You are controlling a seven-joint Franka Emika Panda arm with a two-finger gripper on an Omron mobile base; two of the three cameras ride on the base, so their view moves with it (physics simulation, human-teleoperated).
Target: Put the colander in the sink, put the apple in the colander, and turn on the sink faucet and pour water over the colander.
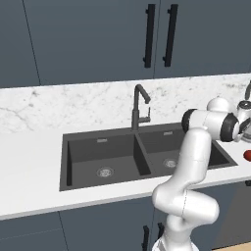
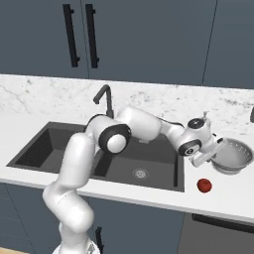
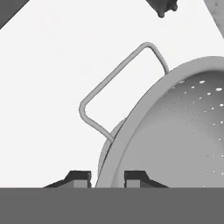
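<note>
**On the counter right of the sink: rim of colander gripped, no step finished**

On the white counter [image 2: 233,196] to the right of the sink [image 2: 59,149], well clear of the right basin: the colander [image 2: 233,156], upright, not yet lifted or moved. Just in front of it, toward the counter edge: the apple [image 2: 204,185], apart from the colander and untouched. In both basins: bare drains, no water. At the sink faucet [image 1: 139,105]: no stream from the spout, which stands over the divider between the basins.

Status, judged from the present layout:
- Colander into sink: not done; pickup only just begun.
- Apple into colander: not done.
- Faucet on, water over colander: not done.

Gripper [image 3: 107,178]: closed down nearly all the way, clamped on the colander's rim. In the hand view, one fingertip [image 3: 78,178] outside the bowl wall, the other inside it, rim edge running up between them. Wire side handle [image 3: 116,83] just beyond the grip point, not itself held. Perforated inner wall to the inside finger's side.
</note>
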